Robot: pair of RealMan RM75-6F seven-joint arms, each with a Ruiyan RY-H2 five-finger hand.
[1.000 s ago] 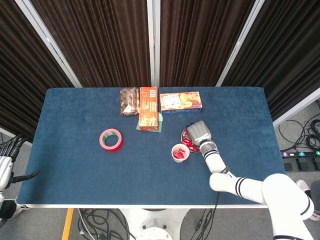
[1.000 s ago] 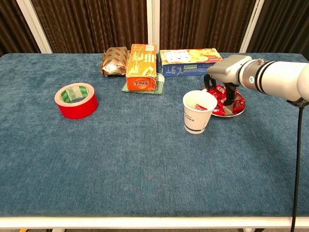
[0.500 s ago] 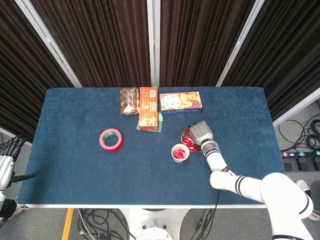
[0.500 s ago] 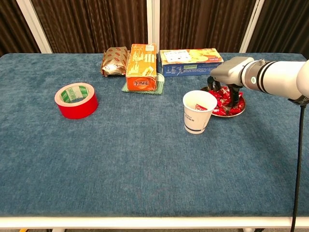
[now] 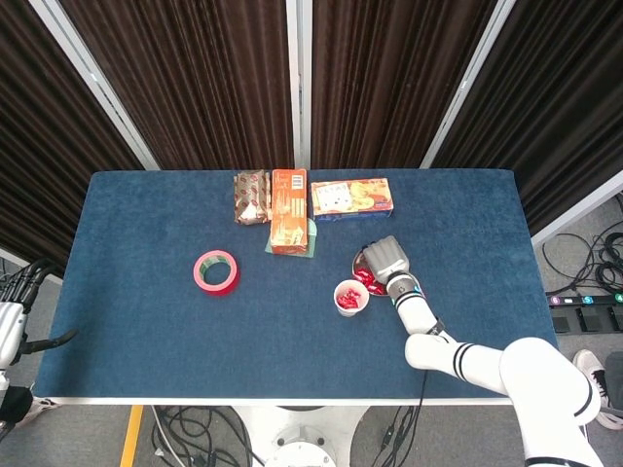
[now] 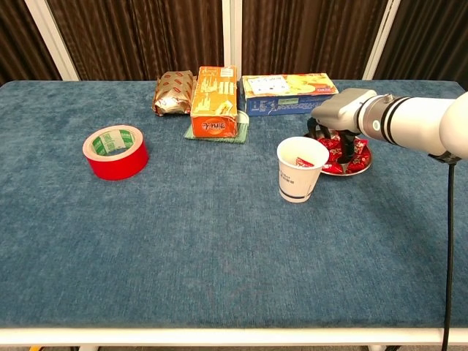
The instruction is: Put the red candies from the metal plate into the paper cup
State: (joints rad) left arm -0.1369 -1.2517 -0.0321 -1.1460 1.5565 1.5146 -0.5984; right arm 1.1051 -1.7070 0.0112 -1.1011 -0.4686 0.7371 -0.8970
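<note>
1. We see the right hand (image 6: 338,121) over the round metal plate (image 6: 363,162) of red candies (image 6: 355,150), fingers (image 6: 348,145) curled down among them; whether they are grasping one we cannot tell.
2. The white paper cup (image 6: 298,170) stands just beside the plate on the blue tabletop (image 6: 219,241), holding red candies.
3. The left hand (image 5: 12,326) hangs off the tabletop's edge, fingers unclear.

White arm, grey robot hand (image 6: 338,117)

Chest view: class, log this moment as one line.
right robot hand over plate | candies on plate | cup holds candy
</note>
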